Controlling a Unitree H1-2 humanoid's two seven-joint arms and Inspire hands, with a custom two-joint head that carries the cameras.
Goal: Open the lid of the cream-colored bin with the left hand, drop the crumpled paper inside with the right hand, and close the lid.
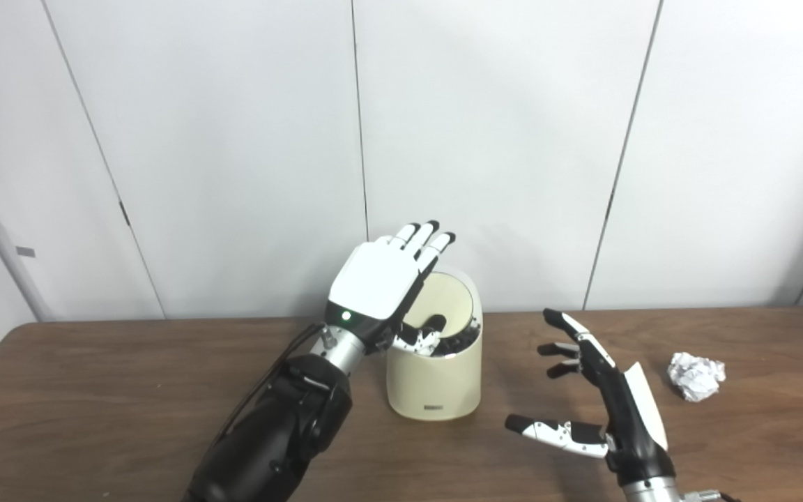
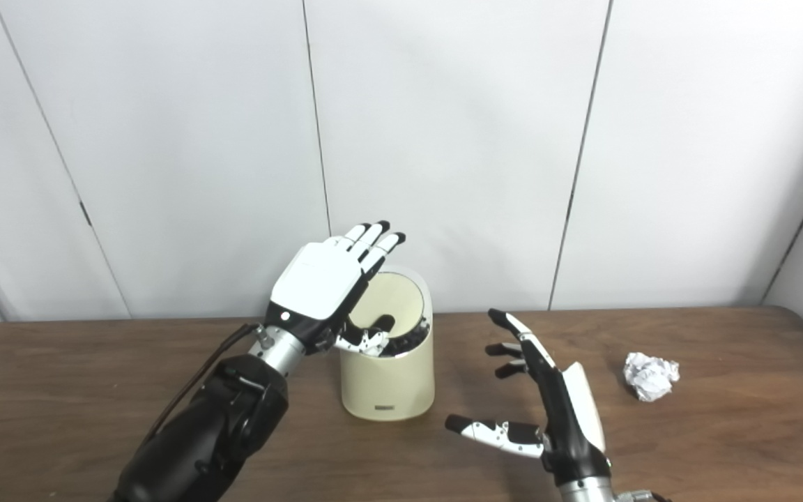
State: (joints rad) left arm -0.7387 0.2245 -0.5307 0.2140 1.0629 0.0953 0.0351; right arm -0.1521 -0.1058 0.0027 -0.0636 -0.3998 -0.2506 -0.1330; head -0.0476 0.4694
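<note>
From the left eye: standing near the middle of the dark brown wooden surface [image 1: 95,390], a cream-coloured cylindrical plastic bin [image 1: 433,380], its round cream lid [image 1: 447,298] tilting up and back, leaving the mouth showing with something dark inside, too unclear to name. Reaching in from the lower left, the white-and-black left hand [image 1: 380,286], back of the palm facing the camera, fingers [image 1: 429,240] stretching straight up and a little apart beside the raised lid, thumb dipping down at the bin's rim; grasping nothing that can be made out, though whether pressing against the lid or only just beside it cannot be told. Hovering to the right of the bin and apart from it, the black-and-white right hand [image 1: 603,390], released, fingers spreading wide, thumb pointing left toward the bin, holding nothing. Lying further right on the surface, well apart from the bin and beyond the right hand, a crumpled ball of white paper [image 1: 696,375], untouched. Behind everything, a plain white panelled wall [image 1: 499,139]. From the right eye: showing the same arrangement shifted leftward, the bin [image 2: 389,383] sitting upright with the lid [image 2: 398,301] leaning open, the left hand [image 2: 325,279] flat beside it, the right hand [image 2: 548,401] splaying empty above the surface, and the paper [image 2: 650,375] resting alone nearer the right edge.
</note>
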